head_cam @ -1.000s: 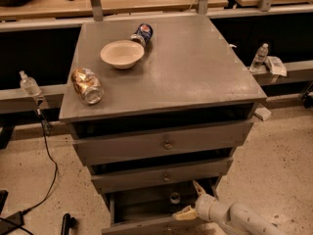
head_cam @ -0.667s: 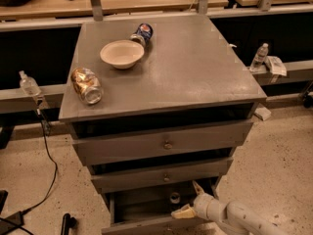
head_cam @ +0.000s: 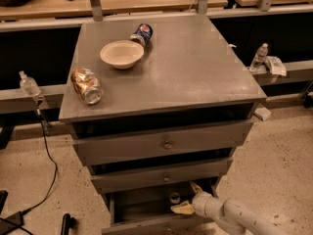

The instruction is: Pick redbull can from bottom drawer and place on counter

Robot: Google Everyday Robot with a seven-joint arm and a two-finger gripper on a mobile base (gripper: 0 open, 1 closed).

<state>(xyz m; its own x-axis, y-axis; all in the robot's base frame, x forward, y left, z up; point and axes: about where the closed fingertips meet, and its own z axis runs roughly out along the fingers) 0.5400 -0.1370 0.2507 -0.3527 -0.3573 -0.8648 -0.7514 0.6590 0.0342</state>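
The bottom drawer (head_cam: 142,210) is pulled open under the two wider grey drawers. Inside it, the redbull can (head_cam: 174,198) stands upright; only its shiny silver top and a little of its dark body show. My gripper (head_cam: 182,197) reaches in from the lower right on a white arm. Its cream fingers (head_cam: 182,209) are spread open, one behind and one in front, just to the right of the can. Whether they touch the can I cannot tell. The counter (head_cam: 195,67) is the grey cabinet top above.
On the counter stand a white bowl (head_cam: 122,53), a gold-brown can (head_cam: 86,85) lying on its side and a blue can (head_cam: 142,33) behind the bowl. Water bottles (head_cam: 30,86) (head_cam: 259,57) sit on rails at both sides. A black cable (head_cam: 46,180) lies on the floor at left.
My gripper has crept slightly left, further into the open drawer toward the can. Nothing else has moved.
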